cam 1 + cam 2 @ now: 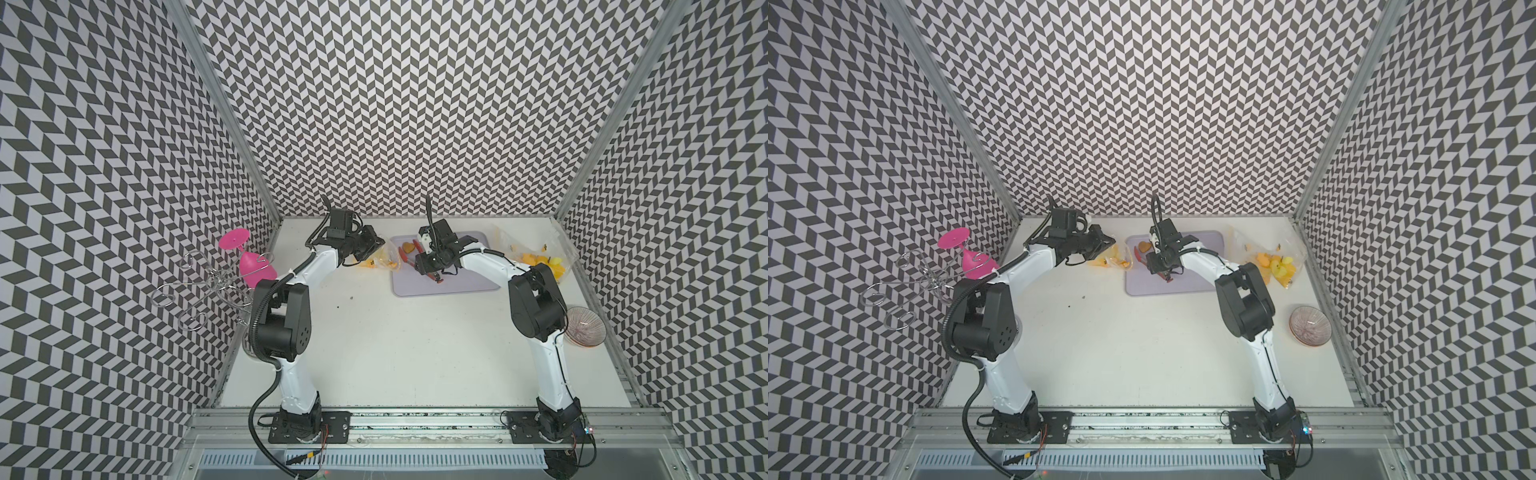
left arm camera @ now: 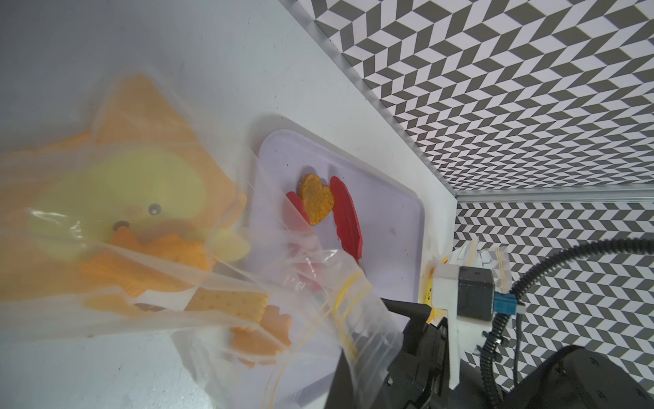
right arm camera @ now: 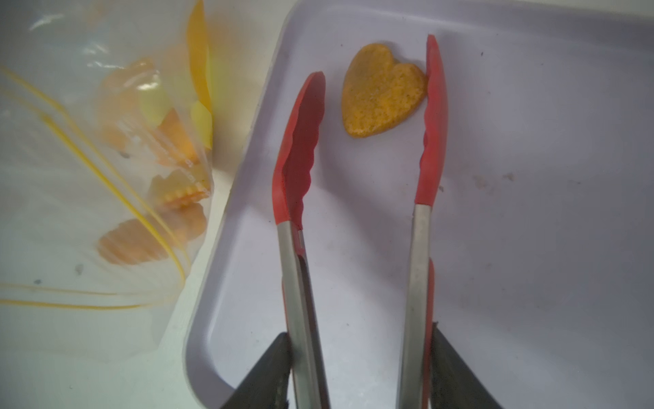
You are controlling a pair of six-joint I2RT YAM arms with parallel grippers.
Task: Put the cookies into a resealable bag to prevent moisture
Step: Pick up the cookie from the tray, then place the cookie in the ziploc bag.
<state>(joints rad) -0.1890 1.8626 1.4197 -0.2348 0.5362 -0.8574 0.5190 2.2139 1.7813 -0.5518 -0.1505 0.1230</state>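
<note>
One orange heart-shaped cookie point(image 1: 409, 248) point(image 1: 1145, 246) point(image 3: 382, 92) lies on the lavender tray point(image 1: 457, 286) point(image 3: 531, 212). My right gripper point(image 1: 428, 259) point(image 3: 361, 371) is half open, closing on the handles of red-tipped metal tongs point(image 3: 419, 248). The tong tips stand apart on either side of the heart, and one tip touches it. Left of the tray, my left gripper point(image 1: 372, 245) point(image 2: 354, 382) is shut on the rim of the clear resealable bag point(image 1: 376, 259) point(image 2: 177, 248) point(image 3: 88, 177). It holds the mouth toward the tray. Several cookies point(image 2: 226, 304) lie inside the bag.
A second clear bag with yellow prints point(image 1: 536, 259) lies at the back right. A pink ribbed glass bowl point(image 1: 584, 326) stands by the right wall. A pink wine glass point(image 1: 249, 262) hangs on a wire rack point(image 1: 199, 286) at the left.
</note>
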